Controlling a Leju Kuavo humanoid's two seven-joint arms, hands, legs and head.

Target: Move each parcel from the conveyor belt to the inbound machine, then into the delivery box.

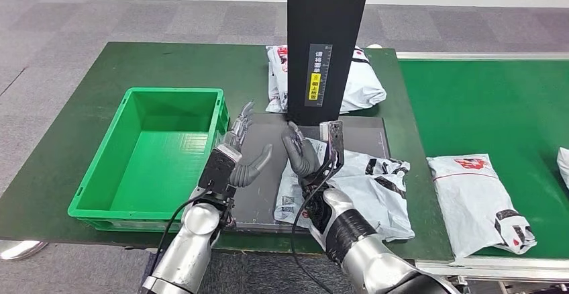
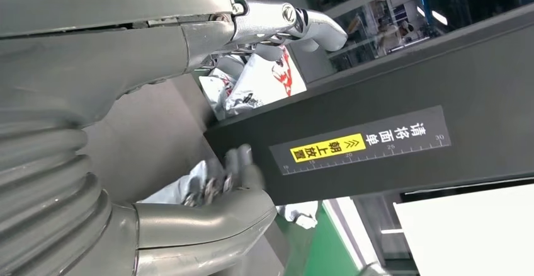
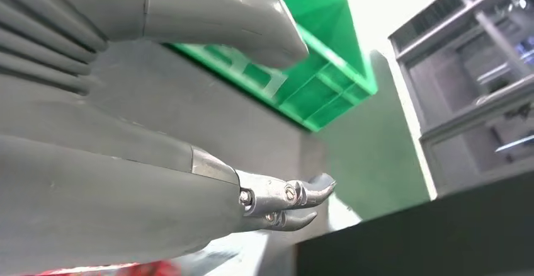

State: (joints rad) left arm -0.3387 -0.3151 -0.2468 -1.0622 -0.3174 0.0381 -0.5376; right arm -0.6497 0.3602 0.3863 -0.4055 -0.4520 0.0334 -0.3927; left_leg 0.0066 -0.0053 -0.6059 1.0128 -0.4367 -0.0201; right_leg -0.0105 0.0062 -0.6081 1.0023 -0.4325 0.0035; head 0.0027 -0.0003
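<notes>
Head view: both hands, left (image 1: 240, 152) & right (image 1: 303, 152), over scanner plate (image 1: 265, 193) — fingers spread, holding nothing; parcel (image 1: 372, 190) beside right.

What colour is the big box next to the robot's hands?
Bright green crate, best seen in the head view.

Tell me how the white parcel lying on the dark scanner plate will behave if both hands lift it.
The white parcel looks like a wrinkled plastic mailer, so it will probably sag between grips. Its glossy film may slide against the robot hand. It lies flat, so rolling seems unlikely.
</notes>
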